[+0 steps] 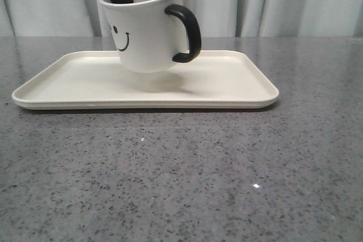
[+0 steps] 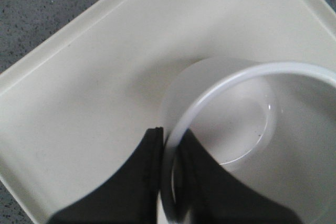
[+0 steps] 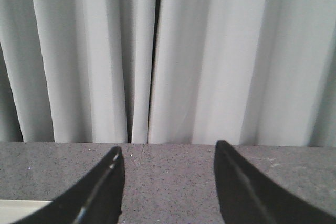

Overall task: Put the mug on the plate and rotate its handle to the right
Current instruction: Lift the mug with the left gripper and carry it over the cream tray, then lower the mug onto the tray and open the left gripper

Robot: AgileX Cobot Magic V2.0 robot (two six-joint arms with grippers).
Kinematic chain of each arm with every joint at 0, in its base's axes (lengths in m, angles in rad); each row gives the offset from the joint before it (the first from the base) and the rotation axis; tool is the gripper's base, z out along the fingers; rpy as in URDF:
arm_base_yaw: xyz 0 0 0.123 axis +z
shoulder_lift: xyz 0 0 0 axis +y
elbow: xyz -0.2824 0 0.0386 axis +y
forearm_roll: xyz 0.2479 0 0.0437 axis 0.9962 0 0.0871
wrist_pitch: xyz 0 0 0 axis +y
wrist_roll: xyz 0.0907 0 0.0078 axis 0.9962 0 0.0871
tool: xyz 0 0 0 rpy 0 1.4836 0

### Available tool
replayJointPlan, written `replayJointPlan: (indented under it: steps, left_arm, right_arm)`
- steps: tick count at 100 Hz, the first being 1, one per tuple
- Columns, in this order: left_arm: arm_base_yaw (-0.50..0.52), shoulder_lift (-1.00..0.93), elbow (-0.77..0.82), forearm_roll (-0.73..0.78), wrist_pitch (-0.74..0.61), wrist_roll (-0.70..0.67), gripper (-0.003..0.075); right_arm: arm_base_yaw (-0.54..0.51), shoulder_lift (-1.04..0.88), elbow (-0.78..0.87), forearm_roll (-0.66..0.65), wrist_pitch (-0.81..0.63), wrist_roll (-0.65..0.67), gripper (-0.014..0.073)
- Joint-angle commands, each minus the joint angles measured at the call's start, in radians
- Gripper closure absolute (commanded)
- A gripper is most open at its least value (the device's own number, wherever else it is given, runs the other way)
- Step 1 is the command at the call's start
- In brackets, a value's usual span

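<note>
Held tilted just above the cream plate (image 1: 68,83) on the grey counter (image 1: 181,174), mug (image 1: 148,26) with handle (image 1: 187,32) turned right, left fingers (image 2: 149,177) clamped on its rim, right fingers (image 3: 105,192) apart.

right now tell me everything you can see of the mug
The mug is white, smooth, with a black smiley print and a glossy black C-shaped handle pointing right in the front view. It looks empty. It is tilted and lifted just above the plate, a shadow beneath it. The left gripper pinches its rim, one finger inside, one outside.
</note>
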State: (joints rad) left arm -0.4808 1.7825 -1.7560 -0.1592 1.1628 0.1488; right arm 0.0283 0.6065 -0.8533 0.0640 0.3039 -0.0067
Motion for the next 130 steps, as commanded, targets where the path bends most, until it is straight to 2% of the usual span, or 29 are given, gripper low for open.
replayJointPlan:
  steps: [1, 130]
  left_arm:
    - [-0.008, -0.034, -0.039, -0.022, -0.040, 0.001, 0.0731]
    - [-0.008, 0.013, -0.039, -0.044, 0.008, 0.005, 0.0725]
  right_arm:
    - [0.000, 0.009, -0.035, -0.003, -0.073, -0.005, 0.0188]
    - [0.000, 0.009, -0.035, -0.003, -0.070, -0.005, 0.0190]
